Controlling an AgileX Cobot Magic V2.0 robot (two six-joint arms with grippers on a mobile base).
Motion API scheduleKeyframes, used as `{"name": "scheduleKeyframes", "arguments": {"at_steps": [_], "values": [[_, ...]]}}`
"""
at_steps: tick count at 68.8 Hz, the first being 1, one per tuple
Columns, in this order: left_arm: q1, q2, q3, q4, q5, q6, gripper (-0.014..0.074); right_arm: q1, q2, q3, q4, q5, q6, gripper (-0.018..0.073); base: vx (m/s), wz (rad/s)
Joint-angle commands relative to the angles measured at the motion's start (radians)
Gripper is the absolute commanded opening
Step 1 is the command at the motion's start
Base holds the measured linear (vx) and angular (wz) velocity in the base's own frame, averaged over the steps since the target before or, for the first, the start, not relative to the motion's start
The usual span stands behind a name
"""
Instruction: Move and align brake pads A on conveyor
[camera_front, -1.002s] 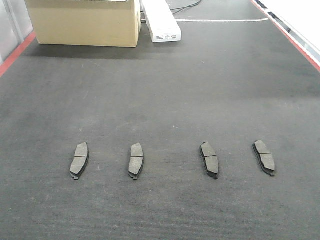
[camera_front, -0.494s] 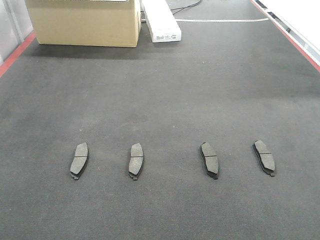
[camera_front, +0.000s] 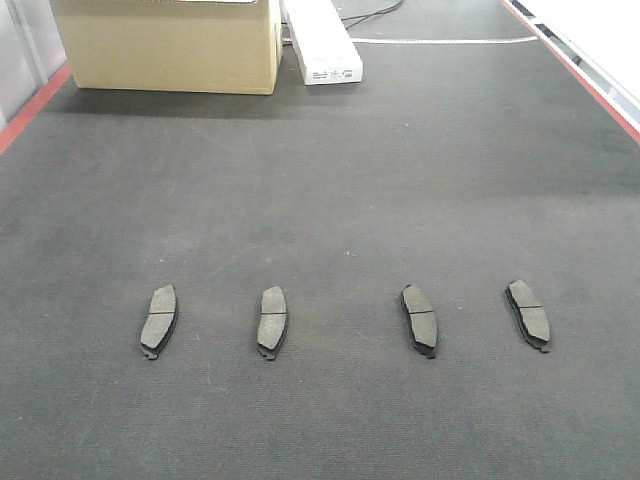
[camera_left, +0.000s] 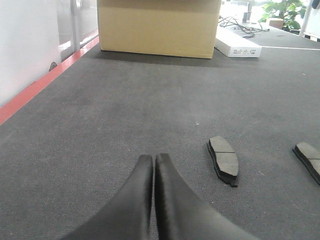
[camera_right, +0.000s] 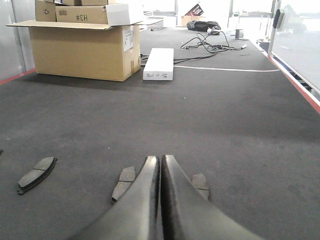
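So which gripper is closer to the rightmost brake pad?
Right. The right gripper is just left of the rightmost brake pad; the left gripper is beside a pad further left.

Front cam looks down from above along the conveyor (camera_front: 330, 180) toward the cardboard box (camera_front: 170, 45) at the far end. Left wrist cam sits low, just over the belt, facing the same box (camera_left: 159, 27) past its closed left pincer (camera_left: 153, 162). Right wrist cam is higher up, behind the closed right pincer (camera_right: 161, 162); all three share box (camera_right: 82, 50) and belt.
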Motion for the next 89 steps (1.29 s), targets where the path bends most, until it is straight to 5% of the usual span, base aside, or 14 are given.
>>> {"name": "scheduleKeyframes", "arguments": {"at_steps": [1, 19, 43, 62, 89], "values": [[0.003, -0.015, 0.017, -0.001, -0.079, 0.001, -0.0007, -0.007, -0.003, -0.023, -0.012, -0.072, -0.005, -0.0011, 0.00, 0.00], [0.003, -0.015, 0.017, -0.001, -0.079, 0.001, -0.0007, -0.027, -0.001, -0.019, -0.042, -0.079, -0.010, -0.0011, 0.00, 0.00], [0.003, -0.015, 0.017, -0.001, -0.079, 0.001, -0.0007, -0.368, 0.032, 0.225, 0.026, -0.341, -0.010, -0.0011, 0.00, 0.00], [0.003, -0.015, 0.017, -0.001, -0.079, 0.001, -0.0007, -0.377, 0.029, 0.447, 0.052, -0.621, -0.021, -0.0011, 0.00, 0.00], [0.003, -0.015, 0.017, -0.001, -0.078, 0.001, -0.0008, -0.376, -0.006, 0.445, 0.097, -0.612, -0.057, -0.0011, 0.00, 0.00]]}}
